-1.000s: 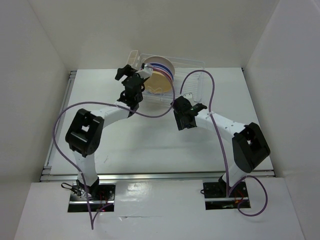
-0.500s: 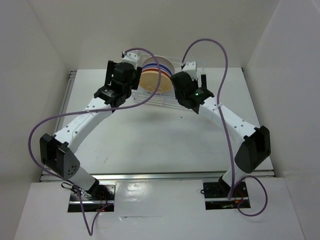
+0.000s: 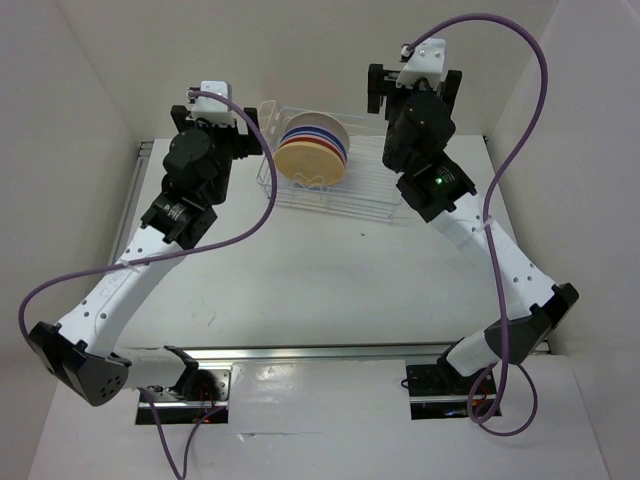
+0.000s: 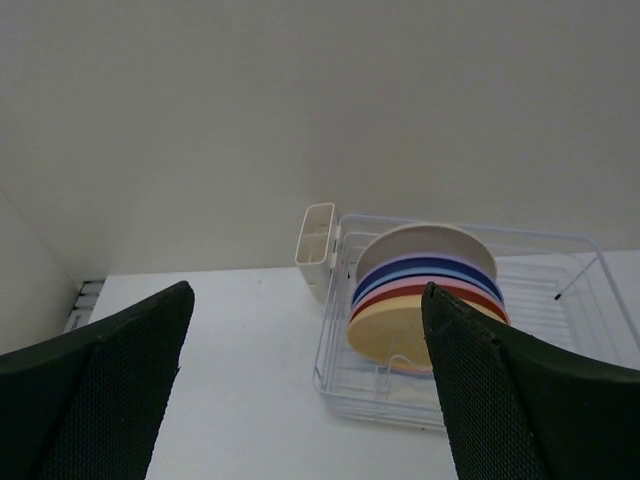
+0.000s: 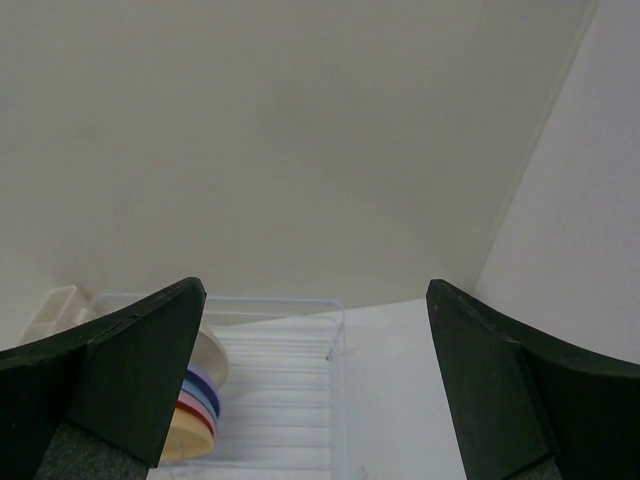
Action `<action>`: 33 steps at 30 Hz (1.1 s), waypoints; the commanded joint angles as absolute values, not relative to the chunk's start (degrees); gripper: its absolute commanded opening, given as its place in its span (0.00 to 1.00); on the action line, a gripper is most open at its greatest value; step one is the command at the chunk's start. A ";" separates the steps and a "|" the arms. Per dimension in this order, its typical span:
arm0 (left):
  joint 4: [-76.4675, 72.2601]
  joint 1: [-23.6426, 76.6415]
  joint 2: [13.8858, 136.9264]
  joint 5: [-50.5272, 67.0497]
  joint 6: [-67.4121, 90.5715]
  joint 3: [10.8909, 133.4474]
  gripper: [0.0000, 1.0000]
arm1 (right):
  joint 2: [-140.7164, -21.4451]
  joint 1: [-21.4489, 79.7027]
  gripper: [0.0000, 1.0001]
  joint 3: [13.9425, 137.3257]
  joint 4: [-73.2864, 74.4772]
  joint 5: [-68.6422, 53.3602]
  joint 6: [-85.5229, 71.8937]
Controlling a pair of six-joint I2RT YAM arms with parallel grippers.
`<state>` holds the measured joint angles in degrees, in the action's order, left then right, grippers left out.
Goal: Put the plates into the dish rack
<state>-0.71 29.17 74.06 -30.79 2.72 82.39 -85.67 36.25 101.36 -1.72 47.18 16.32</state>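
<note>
"So where have the plates got to?"

"All six plates [image 3: 312, 150] are in the dish rack [image 3: 375, 190]. It's a white wire thing sitting at the far edge of the table [image 3: 300, 270], close to the back wall [image 3: 300, 50]."

"How are they sitting?"

"They're on edge between the prongs in the left half of the rack, packed one behind another and leaning back a little. All round, shallow and matte, and the same size. The yellow-orange plate [image 4: 385, 335] is nearest, with its face towards us. The red plate is just behind it, then the pink one, then a blue rim and a purple one that I can't cleanly tell apart. The cream plate [image 4: 425, 243] is farthest back."

"Anything else in the rack?"

"There's a small white cutlery holder [image 4: 318, 238] fixed at its far left corner, just beside the plates. I can't see into it from here."

"And the arms?"

"Both are raised and pointing towards the back wall. The left gripper [image 4: 306, 292] is to the left of the rack with its fingers spread wide and nothing between them. The right gripper [image 5: 316, 290] is up by the rack's far right end, spread just as wide and also holding nothing. Neither is touching a plate or the wire."
</note>
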 commanded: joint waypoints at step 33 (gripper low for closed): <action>-12.30 26.98 73.39 -31.46 -3.52 81.47 1.00 | -78.84 36.56 1.00 88.69 -1.67 63.98 21.88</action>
